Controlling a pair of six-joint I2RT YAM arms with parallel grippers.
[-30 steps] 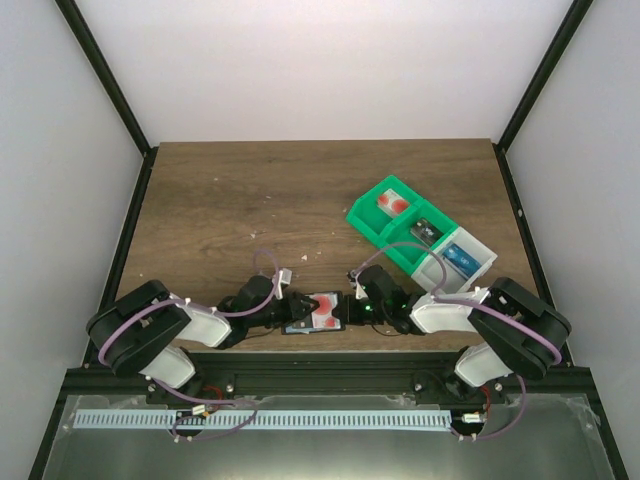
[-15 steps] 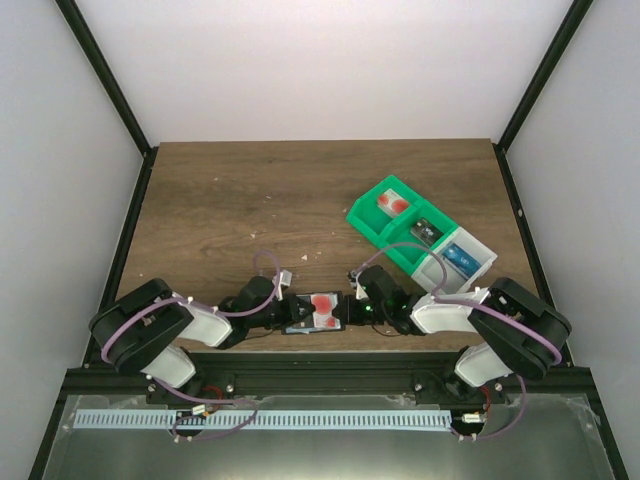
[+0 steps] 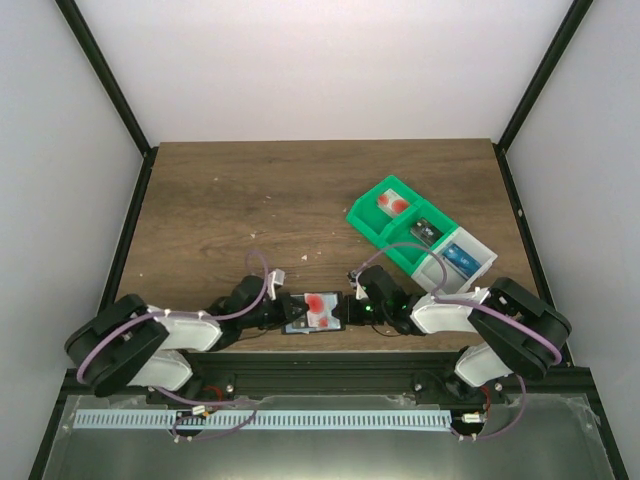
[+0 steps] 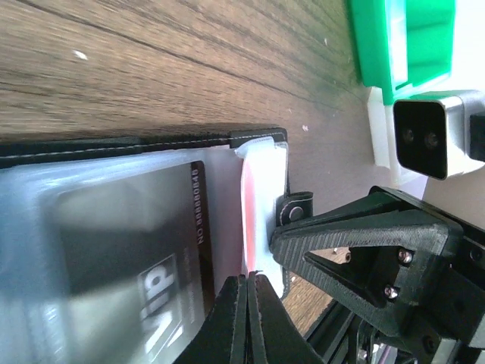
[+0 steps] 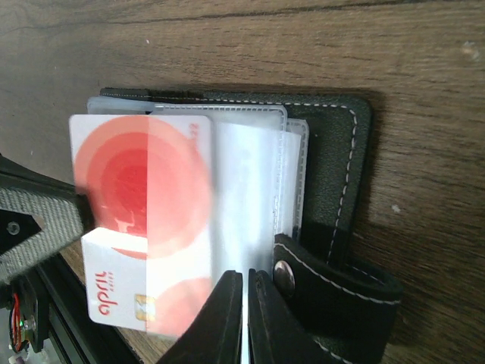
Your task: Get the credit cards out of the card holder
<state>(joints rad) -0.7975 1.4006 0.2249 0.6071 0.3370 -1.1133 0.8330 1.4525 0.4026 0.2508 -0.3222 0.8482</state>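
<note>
As other cards [image 3: 390, 204] lie in far trays [image 3: 362, 218], a fourth card [image 5: 140, 220] is pinched half-out by the left gripper [image 4: 247, 279], the holder [image 5: 333, 152] by the right gripper [image 5: 244, 277].

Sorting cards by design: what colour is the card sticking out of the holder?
White card with red circles; clearest from right wrist.

Black card holder [image 5: 333, 152] — white card [image 5: 144, 220], red blotches.
</note>
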